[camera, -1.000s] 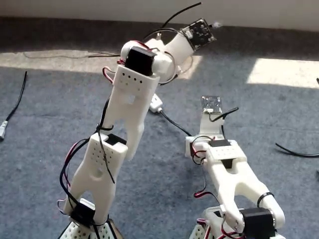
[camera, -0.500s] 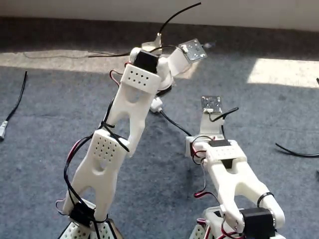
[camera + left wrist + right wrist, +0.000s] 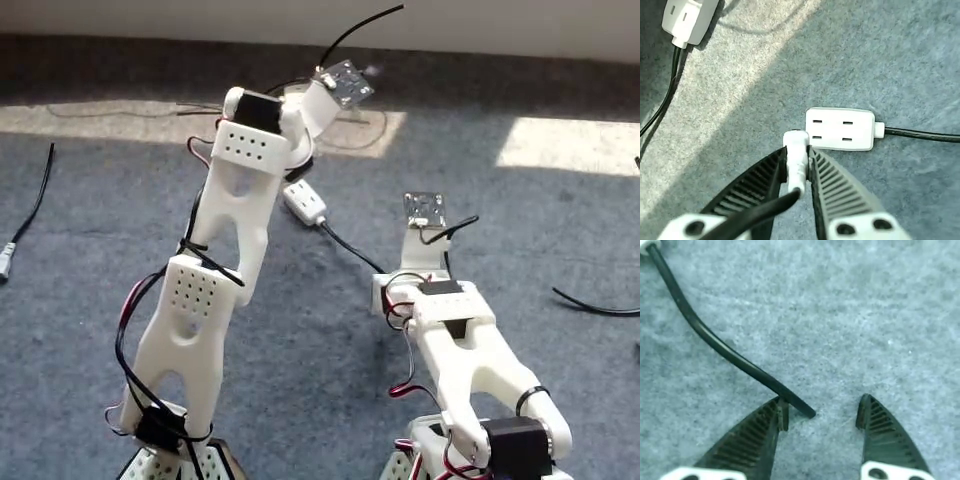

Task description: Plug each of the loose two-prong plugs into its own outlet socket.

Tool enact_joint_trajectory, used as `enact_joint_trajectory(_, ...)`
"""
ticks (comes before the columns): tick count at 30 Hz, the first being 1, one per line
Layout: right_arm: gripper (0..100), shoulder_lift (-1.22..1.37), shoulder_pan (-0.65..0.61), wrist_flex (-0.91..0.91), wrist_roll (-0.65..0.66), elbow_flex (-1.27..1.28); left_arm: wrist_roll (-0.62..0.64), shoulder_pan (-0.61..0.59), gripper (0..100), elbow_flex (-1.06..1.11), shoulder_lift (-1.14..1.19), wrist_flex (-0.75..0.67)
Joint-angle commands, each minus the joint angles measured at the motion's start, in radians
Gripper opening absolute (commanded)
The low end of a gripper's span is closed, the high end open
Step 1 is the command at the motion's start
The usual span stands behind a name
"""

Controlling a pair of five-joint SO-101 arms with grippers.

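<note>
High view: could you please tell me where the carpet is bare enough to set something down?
Bare carpet lies between the left-edge cable and the left arm, and between the right arm and the right-edge cable. Crowded around the outlet and cord.

Rough carpet point(image 3: 900, 60), glossy plastic plug point(image 3: 796, 155), seemingly rubbery cord point(image 3: 725, 352)

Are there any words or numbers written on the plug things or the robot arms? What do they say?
None can be read.
The white outlet socket has slots but no lettering.
The white plug held in the left gripper is plain.
The second socket is plain too.
The small board on an arm's wrist is too small to tell whether it has any print.
</note>
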Motion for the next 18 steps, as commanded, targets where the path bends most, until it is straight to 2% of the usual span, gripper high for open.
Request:
enact_joint_trajectory(1,23.5,-0.019,0.021,-0.013,-0.003,0.001,0.048,0.012,0,-0.002,-0.015,-0.006)
enact_joint_trajectory(9,23.5,-0.019,0.021,-0.013,-0.003,0.001,0.048,0.019,0,-0.019,0.079,-0.011)
enact_joint_trajectory(18,23.5,-0.019,0.021,-0.015,-0.003,-0.001,0.049,0.033,0,-0.196,0.111,-0.003)
